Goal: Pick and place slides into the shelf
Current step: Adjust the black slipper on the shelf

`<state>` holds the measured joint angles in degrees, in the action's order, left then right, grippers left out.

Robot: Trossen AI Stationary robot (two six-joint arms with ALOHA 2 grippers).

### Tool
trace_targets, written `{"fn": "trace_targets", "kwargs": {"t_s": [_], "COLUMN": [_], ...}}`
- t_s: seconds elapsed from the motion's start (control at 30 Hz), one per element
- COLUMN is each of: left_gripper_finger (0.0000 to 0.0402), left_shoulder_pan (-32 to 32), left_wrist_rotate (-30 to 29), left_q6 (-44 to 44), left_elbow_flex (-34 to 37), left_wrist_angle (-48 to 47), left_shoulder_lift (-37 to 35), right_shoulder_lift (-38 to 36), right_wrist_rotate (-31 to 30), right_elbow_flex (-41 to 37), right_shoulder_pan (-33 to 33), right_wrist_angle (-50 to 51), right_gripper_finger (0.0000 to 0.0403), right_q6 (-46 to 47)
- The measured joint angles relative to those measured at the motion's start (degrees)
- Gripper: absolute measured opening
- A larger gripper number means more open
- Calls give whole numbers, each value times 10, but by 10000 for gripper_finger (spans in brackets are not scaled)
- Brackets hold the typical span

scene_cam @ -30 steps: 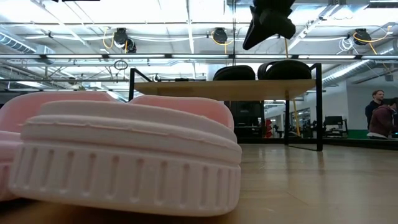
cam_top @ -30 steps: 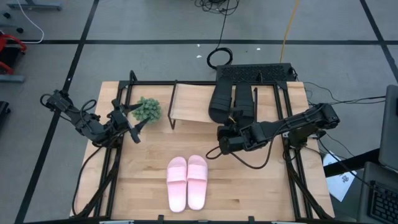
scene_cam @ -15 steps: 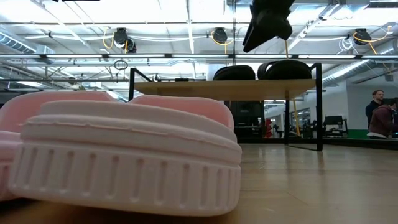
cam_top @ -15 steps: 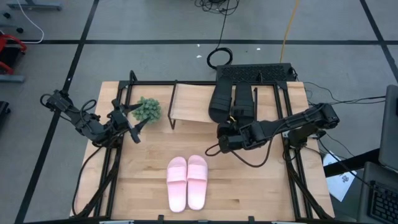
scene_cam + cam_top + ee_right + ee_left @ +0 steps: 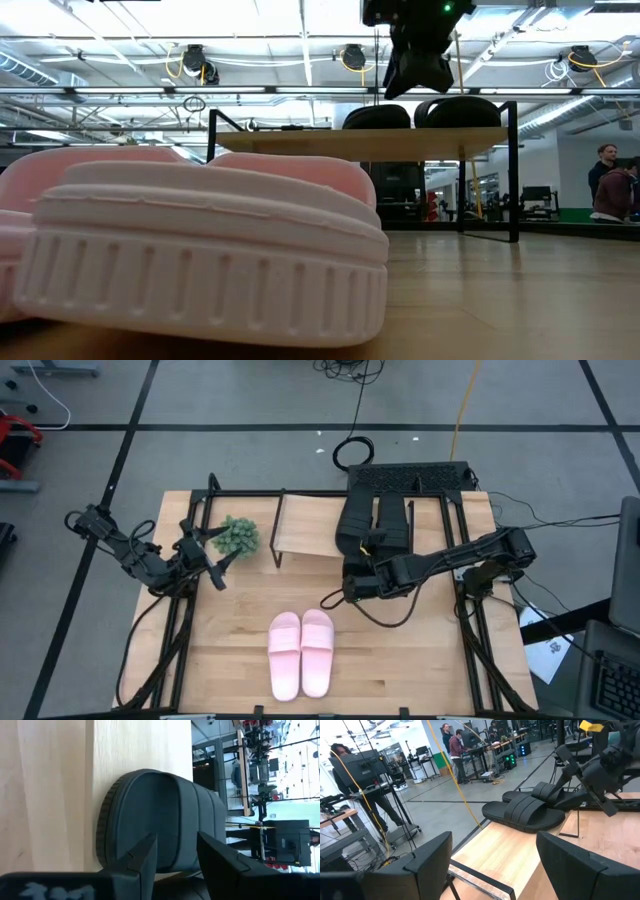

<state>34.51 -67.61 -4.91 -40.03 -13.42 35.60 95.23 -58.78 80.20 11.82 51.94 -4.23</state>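
High view: the shelf (image 5: 320,528) stands at the far side of the table (image 5: 240,660), light wood top board on thin black legs. On the shelf's right half sit the black slides (image 5: 375,525) — two, side by side, touching, ribbed wide straps, soles down. Shelf's left half is bare board. The pink slides (image 5: 301,652) lie paired on the table in front of the shelf, well apart from it, pale pink, wide straps, touching each other; low view shows their ridged sole edge filling the foreground.

Right gripper (image 5: 352,582) hovers just in front of the shelf's front edge, near the left black slide's heel end, fingers (image 5: 145,855) parted with nothing between them — right wrist view looks onto that slide's strap on the board. Left gripper (image 5: 205,557) waits left of the shelf, beside a small green plant (image 5: 237,536), fingers spread wide, empty.
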Motion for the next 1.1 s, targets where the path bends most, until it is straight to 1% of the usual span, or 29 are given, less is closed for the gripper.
{"fn": "trace_targets", "kwargs": {"t_s": [0.17,0.43,0.97,1.1], "left_gripper_finger": [294,294,294,294], "left_shoulder_pan": [0,0,0,0], "left_wrist_rotate": [0,0,0,0], "left_q6": [-2,-8,-9,-9], "left_elbow_flex": [0,0,0,0], "left_wrist_angle": [0,-1,-1,-1], "left_shoulder_lift": [0,0,0,0], "right_shoulder_lift": [13,12,13,27], "right_wrist_rotate": [-1,-14,-12,-12], "right_elbow_flex": [0,0,0,0], "right_shoulder_pan": [-6,-15,-21,-21], "right_wrist_angle": [-2,-4,-7,-6], "right_gripper_finger": [129,128,128,128], "right_q6": [4,5,40,40]}}
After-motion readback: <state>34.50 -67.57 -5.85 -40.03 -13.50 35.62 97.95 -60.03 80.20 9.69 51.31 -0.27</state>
